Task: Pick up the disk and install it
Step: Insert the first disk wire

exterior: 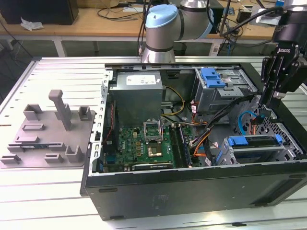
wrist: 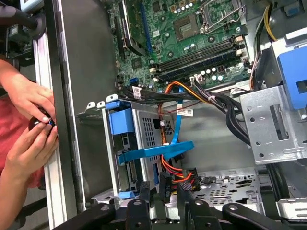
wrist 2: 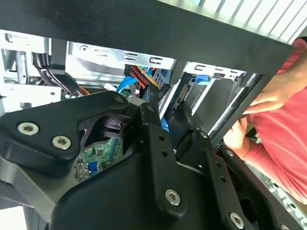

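Observation:
The disk [exterior: 254, 141] sits in the drive cage at the case's corner on the exterior view's right, its blue carrier frame facing up. In the first wrist view the disk [wrist: 121, 123] shows edge-on in that cage, with a blue flat cable [wrist: 158, 152] lying across the cage's perforated side. My gripper [exterior: 265, 114] hangs just behind the cage, at the case's right-hand wall. In both wrist views its fingers stand apart. A black cable plug [wrist: 165, 184] with red and orange wires shows in the gap of the gripper [wrist: 164, 194], untouched. The gripper [wrist 2: 168, 108] holds nothing.
A person's hands [wrist: 29, 110] are outside the case by the table's edge, holding something small and dark. A grey power-supply box [exterior: 139, 96], the motherboard [exterior: 144, 143], an upper bay with a blue bracket [exterior: 213, 79] and cable bundles [wrist: 201, 96] crowd the case. A grey fixture [exterior: 48, 134] lies outside.

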Motion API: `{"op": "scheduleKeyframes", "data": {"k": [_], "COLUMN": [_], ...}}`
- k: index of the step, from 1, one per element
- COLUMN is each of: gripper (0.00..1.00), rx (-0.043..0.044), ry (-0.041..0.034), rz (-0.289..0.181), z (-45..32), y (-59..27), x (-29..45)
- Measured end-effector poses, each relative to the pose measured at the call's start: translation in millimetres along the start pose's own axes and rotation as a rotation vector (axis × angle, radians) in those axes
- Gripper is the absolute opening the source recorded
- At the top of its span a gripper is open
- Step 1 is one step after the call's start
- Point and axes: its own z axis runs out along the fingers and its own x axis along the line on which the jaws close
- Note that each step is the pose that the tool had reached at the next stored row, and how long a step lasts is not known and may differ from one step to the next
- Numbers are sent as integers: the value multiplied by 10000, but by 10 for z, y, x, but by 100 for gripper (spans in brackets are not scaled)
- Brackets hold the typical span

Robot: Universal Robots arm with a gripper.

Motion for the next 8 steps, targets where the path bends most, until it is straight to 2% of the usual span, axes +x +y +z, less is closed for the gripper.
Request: {"op": "scheduleKeyframes", "data": {"k": [5, 8], "gripper": [36, 36], "rx": [-6, -27], "ry": [14, 17], "rz": [46, 93], "z": [69, 83], "y": [-7, -8], "x": [-19, -26]}}
